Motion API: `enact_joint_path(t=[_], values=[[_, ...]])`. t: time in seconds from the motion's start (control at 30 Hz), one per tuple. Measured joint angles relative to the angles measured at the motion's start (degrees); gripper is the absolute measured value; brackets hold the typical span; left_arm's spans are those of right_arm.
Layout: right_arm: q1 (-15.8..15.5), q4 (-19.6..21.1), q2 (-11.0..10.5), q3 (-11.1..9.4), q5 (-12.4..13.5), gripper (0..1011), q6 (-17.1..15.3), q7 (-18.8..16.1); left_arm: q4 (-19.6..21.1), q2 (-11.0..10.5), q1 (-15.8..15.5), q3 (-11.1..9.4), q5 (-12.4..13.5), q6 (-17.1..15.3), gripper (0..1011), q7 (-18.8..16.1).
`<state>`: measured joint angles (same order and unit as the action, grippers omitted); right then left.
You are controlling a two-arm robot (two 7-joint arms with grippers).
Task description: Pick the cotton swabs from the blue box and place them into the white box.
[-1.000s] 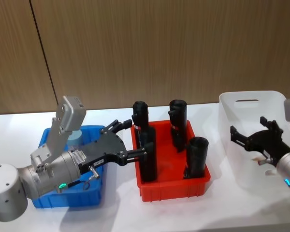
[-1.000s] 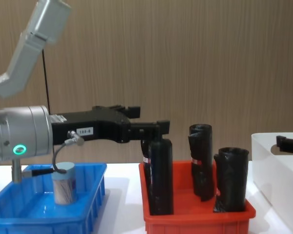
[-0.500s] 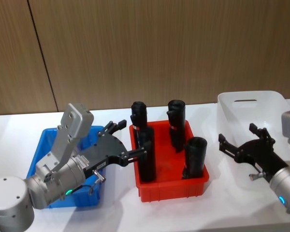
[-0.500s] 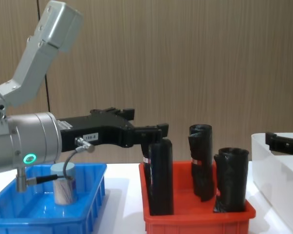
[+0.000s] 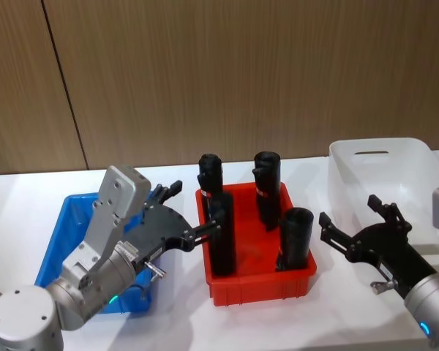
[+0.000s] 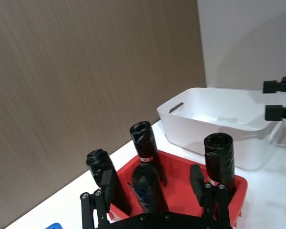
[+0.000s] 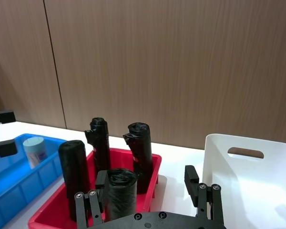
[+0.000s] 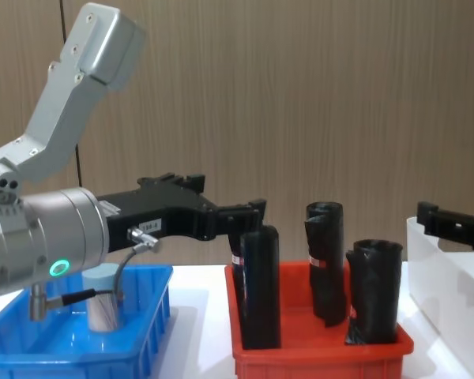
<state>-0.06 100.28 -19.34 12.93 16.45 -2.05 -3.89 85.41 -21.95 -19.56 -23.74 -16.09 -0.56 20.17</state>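
Both arms have drawn back toward the bottom of the head frame: the left gripper point(image 5: 197, 206) hangs empty with fingers spread between the blue box point(image 5: 55, 245) and the red bin, and the right gripper point(image 5: 349, 210), also spread and empty, sits between the red bin point(image 5: 256, 281) and the white box point(image 5: 380, 157). One cotton swab tub point(image 8: 100, 312) stands upright in the blue box, lower left of the chest frame. I judge it light, rigid and slick, so I'd grip the clear wall below the lid, gently.
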Motion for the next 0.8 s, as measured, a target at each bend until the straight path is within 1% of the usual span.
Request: enact_joint_path(t=[0.17,0.3,0.5,0.63,0.8], values=[[-0.7,0.9,0.0,0.0,0.0,1001,0.1,0.1,1.4,0.0,1.1,-0.4,0.8,-0.1,1004,-3.5],[-0.8,0.9,0.0,0.0,0.0,1001,0.1,0.1,2.7,0.0,2.1,-0.8,1.6,-0.1,1004,-6.8],[-0.8,1.0,0.0,0.0,0.0,1001,0.1,0.1,4.3,0.0,3.3,-1.3,2.5,-0.2,1004,-10.8],[-0.8,1.0,0.0,0.0,0.0,1001,0.1,0.1,5.7,0.1,4.4,-1.7,3.4,-0.2,1004,-14.2],[-0.8,1.0,0.0,0.0,0.0,1001,0.1,0.1,6.9,0.1,5.3,-2.0,4.1,-0.2,1004,-17.2]])
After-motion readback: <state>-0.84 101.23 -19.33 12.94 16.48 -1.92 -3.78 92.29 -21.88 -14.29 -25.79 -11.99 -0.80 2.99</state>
